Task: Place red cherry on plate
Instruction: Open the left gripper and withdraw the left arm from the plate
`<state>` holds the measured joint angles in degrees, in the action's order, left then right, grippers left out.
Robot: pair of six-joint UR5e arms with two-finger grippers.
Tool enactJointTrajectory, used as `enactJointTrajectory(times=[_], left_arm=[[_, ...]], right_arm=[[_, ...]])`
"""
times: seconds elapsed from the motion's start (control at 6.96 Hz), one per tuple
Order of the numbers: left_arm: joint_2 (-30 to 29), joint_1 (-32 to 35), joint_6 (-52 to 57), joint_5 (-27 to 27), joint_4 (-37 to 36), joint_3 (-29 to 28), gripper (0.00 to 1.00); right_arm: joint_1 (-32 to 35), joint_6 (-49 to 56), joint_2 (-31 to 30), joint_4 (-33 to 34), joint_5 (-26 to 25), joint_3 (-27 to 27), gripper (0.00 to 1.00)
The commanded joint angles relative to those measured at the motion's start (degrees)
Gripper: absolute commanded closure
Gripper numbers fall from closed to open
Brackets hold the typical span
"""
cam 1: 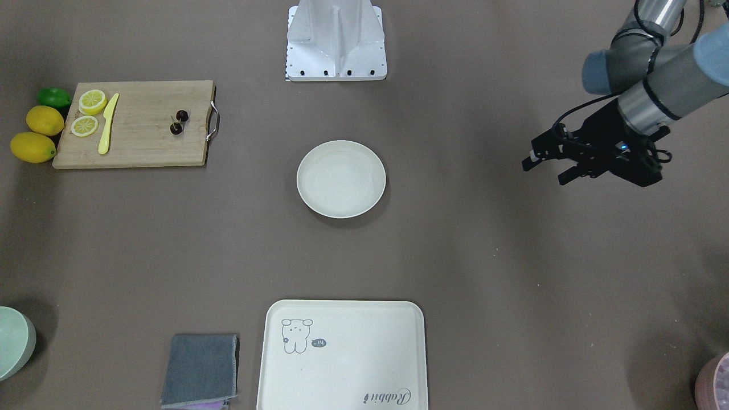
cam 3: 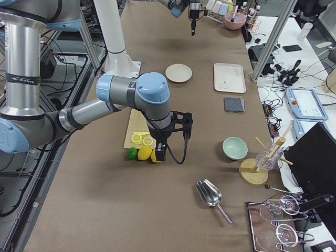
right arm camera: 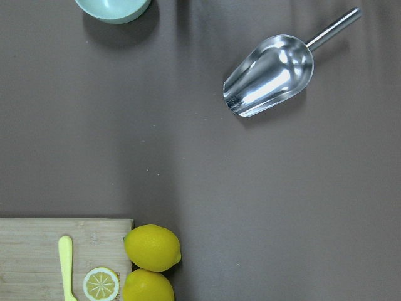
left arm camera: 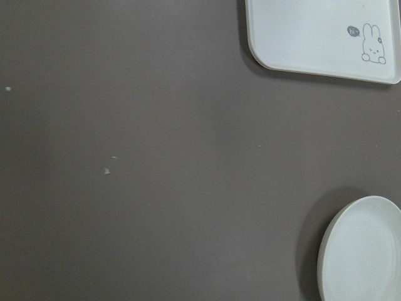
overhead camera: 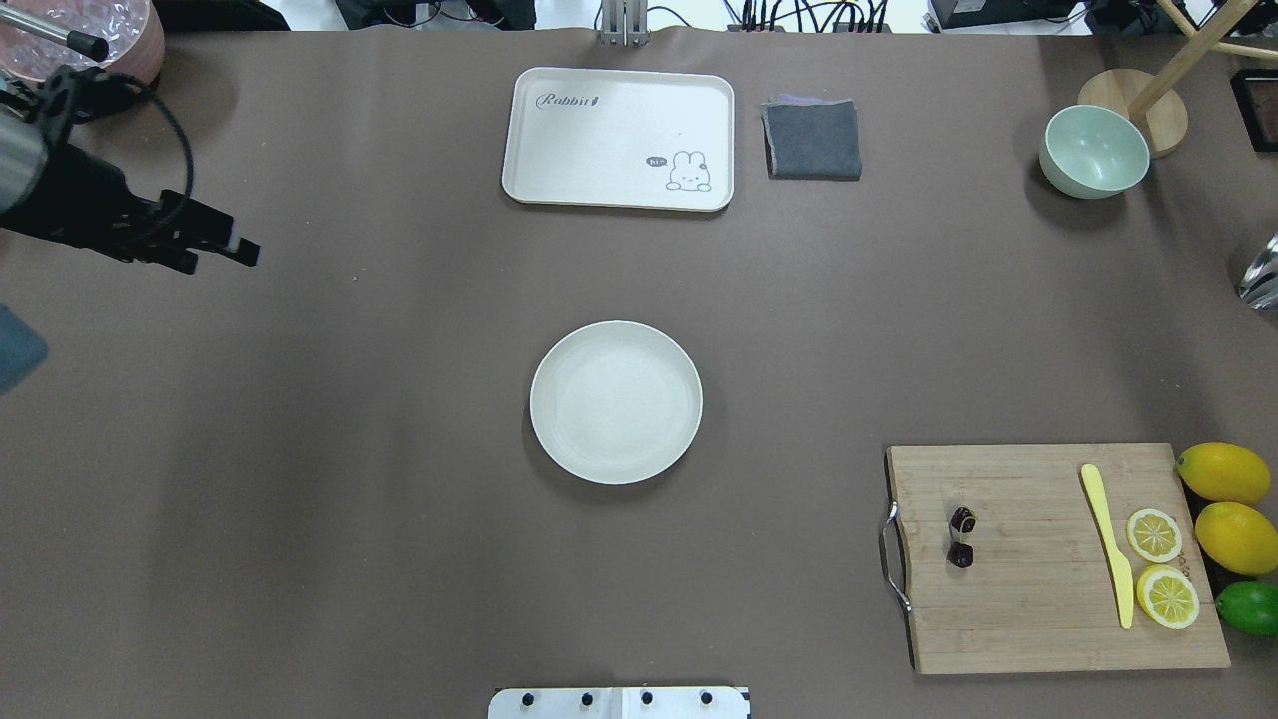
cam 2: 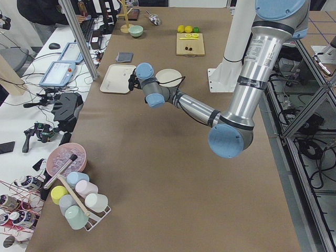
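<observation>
The red cherry (cam 1: pixel 179 122) (overhead camera: pixel 961 536), a joined pair of tiny dark glossy fruits, lies on a wooden cutting board (cam 1: pixel 142 142) near its metal handle. The plate (cam 1: pixel 340 179) (overhead camera: pixel 615 401), round, cream-white and with nothing on it, sits mid-table. My left gripper (cam 1: pixel 545 172) (overhead camera: pixel 220 260) hovers open and holds nothing, far to the plate's side. Its wrist view catches the plate's edge (left arm camera: pixel 363 251). My right gripper (cam 3: pixel 160 153) shows only in the exterior right view, above the lemons at the board's end. It is open.
On the board lie a yellow knife (overhead camera: pixel 1110 544) and two lemon slices (overhead camera: pixel 1155 534). Two lemons (overhead camera: pixel 1223 472) and a lime (overhead camera: pixel 1248 606) sit beside it. A rabbit tray (overhead camera: pixel 619 110), a grey cloth (overhead camera: pixel 812 140), a green bowl (overhead camera: pixel 1093 152) and a metal scoop (right arm camera: pixel 269 75) are farther off.
</observation>
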<state>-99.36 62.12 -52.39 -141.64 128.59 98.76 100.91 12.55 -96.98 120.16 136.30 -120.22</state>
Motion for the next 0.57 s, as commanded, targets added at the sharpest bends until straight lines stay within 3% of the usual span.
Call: enactJointTrajectory(times=[0.0, 0.29, 0.43], left_arm=[[7.7, 8.1, 15.7, -1.3, -1.7, 0.4, 0.02], [8.3, 17.8, 33.8, -3.5, -13.8, 0.6, 0.02], [8.3, 21.1, 39.1, -6.2, -18.5, 0.7, 0.02]], right_arm=[[-4.2, -1.3, 0.3, -0.1, 2.1, -1.1, 0.00], [-9.0, -7.7, 1.2, -0.5, 3.0, -4.7, 0.00], [-11.0, -16.9, 1.8, -0.6, 4.7, -5.7, 0.00]])
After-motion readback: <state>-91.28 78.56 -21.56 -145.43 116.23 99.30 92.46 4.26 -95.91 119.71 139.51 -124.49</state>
